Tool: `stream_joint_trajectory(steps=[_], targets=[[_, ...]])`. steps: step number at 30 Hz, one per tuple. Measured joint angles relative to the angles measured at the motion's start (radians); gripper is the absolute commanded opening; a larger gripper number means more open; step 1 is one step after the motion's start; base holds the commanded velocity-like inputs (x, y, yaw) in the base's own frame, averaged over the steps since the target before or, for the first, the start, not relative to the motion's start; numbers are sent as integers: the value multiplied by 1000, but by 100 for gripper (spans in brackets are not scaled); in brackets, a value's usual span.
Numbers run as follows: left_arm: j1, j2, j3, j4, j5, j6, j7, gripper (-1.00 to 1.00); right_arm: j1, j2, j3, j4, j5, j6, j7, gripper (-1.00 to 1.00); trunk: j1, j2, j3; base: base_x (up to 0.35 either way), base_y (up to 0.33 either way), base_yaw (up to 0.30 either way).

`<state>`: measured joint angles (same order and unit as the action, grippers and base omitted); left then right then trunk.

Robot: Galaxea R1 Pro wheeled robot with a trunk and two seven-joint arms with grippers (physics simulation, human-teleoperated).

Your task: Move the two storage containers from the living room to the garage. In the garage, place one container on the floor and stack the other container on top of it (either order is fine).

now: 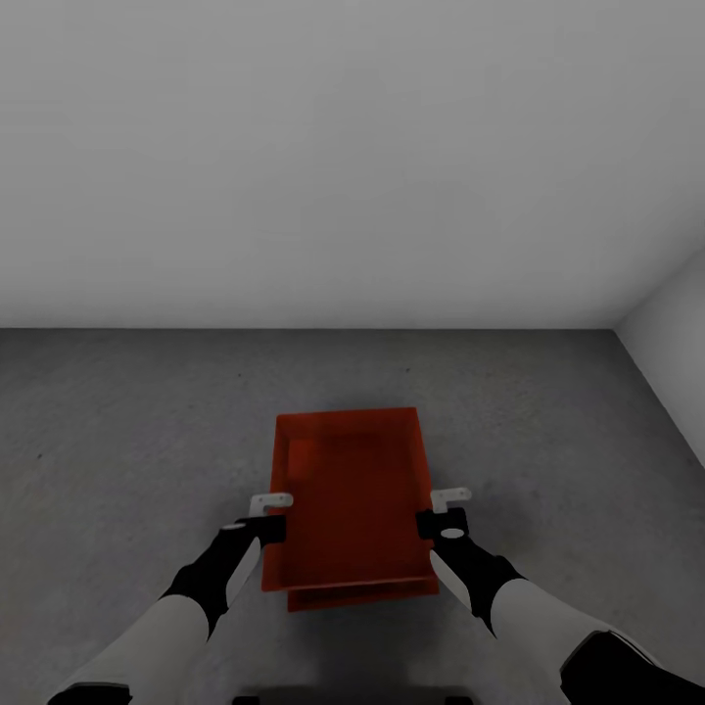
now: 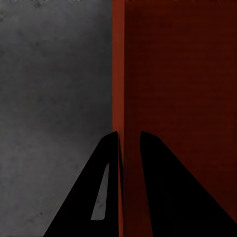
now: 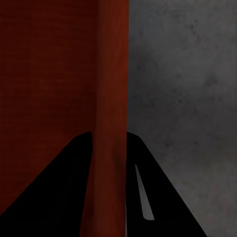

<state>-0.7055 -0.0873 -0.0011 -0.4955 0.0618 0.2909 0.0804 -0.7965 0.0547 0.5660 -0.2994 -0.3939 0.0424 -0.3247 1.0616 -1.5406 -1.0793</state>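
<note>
In the head view I hold one orange-red storage container (image 1: pixel 352 490) by its two long side walls, level, low over the garage floor (image 1: pixel 147 441). Right under it, the near edge of the second container (image 1: pixel 362 595) sticks out; I cannot tell whether the two touch. My left gripper (image 1: pixel 270 517) is shut on the left wall and my right gripper (image 1: pixel 446 513) is shut on the right wall. In the left wrist view, the gripper (image 2: pixel 129 136) straddles the container wall (image 2: pixel 118 74). In the right wrist view, the gripper (image 3: pixel 109 134) pinches the container rim (image 3: pixel 112 74).
Dark grey mottled concrete spreads all around the bins. A plain white wall (image 1: pixel 352 147) stands ahead and meets a second white wall (image 1: pixel 678 333) in a corner at the far right.
</note>
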Motion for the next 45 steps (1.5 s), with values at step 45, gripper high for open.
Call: stream_joint_trajectory(steps=[45], targets=[[0, 0, 0, -26, -9, 26, 1, -100, 0, -1, -10, -9, 3, 6, 1, -100, 0, -28, -26, 0, 0, 0]])
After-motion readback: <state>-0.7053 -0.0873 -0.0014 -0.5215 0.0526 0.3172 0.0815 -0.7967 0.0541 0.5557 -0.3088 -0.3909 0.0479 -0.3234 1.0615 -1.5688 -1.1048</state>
